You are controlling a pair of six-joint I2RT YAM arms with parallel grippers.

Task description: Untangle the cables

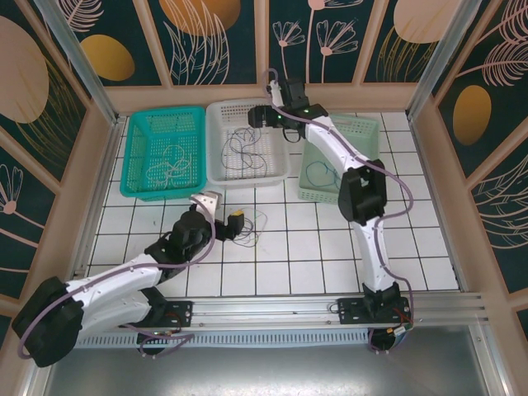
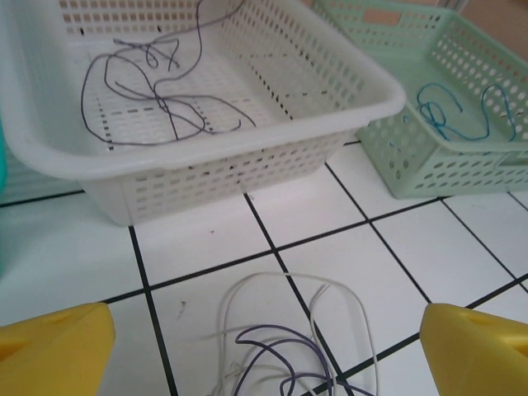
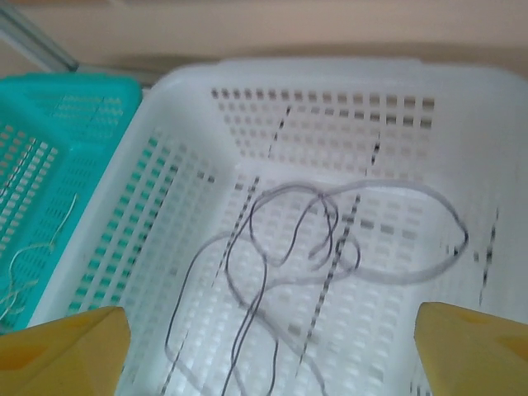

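Lower centre of the top view, on the white-tiled bench (image 1: 313,247), a small cable tangle (image 1: 247,224) lies loose just below the white basket (image 1: 247,177). Left fingers (image 1: 238,214) sit right beside it, spread wide, with nothing between them. In the left wrist view the yellow fingers (image 2: 54,351) fill both bottom corners, far apart. The tangle (image 2: 289,355) lies on the tiles at bottom centre between them – thin white loops with purple ones inside, not pinched.

Three baskets line the upper part of the top view: teal basket (image 1: 132,157) at left, white basket in the middle, green basket (image 1: 363,132) at right.
- A dark cable (image 1: 247,148) lies looped on the white basket's floor.
- A pale cable (image 1: 169,165) lies in the teal basket.
- A blue cable (image 1: 326,173) lies in the green basket, partly under the right arm (image 1: 330,148).

The right arm reaches to the far rim of the white basket. In the right wrist view the right fingers (image 3: 62,351) are yellow tips in the bottom corners – wide apart, holding nothing. The dark cable (image 3: 330,223) is sprawled in loose loops on the basket floor below them, slightly blurred. The teal basket (image 3: 49,124) shows at left frame edge with the pale cable (image 3: 33,256) inside.

In the left wrist view, the blue cable (image 2: 462,115) curls in the green basket (image 2: 429,165) at upper right.
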